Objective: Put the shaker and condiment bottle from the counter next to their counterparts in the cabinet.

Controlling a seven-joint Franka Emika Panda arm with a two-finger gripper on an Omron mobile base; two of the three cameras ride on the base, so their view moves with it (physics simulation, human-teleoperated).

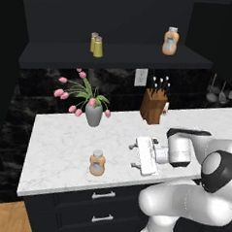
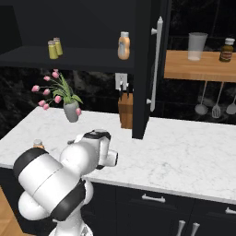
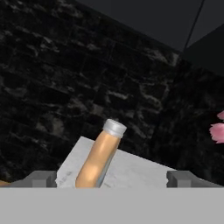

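- cabinet (image 1: pixel 56 17): black, open front, one long shelf. Two shakers (image 1: pixel 96 44) stand side by side on its left part, one orange counterpart bottle (image 1: pixel 170 41) on its right part.
- counter (image 1: pixel 62 144): white marble slab over dark drawers (image 1: pixel 98 204).
- gripper (image 1: pixel 134 155): held level just above the counter, pointing left at the condiment bottle (image 1: pixel 97 163). Fingers (image 3: pixel 41 178) spread wide, holding nothing; hand view shows the bottle between the tips, ahead of them, not touched.
- condiment bottle: upright near the counter's front edge, well apart from the cabinet.
- flower vase (image 1: pixel 93 114) and knife block (image 1: pixel 153 106): at the back of the counter.
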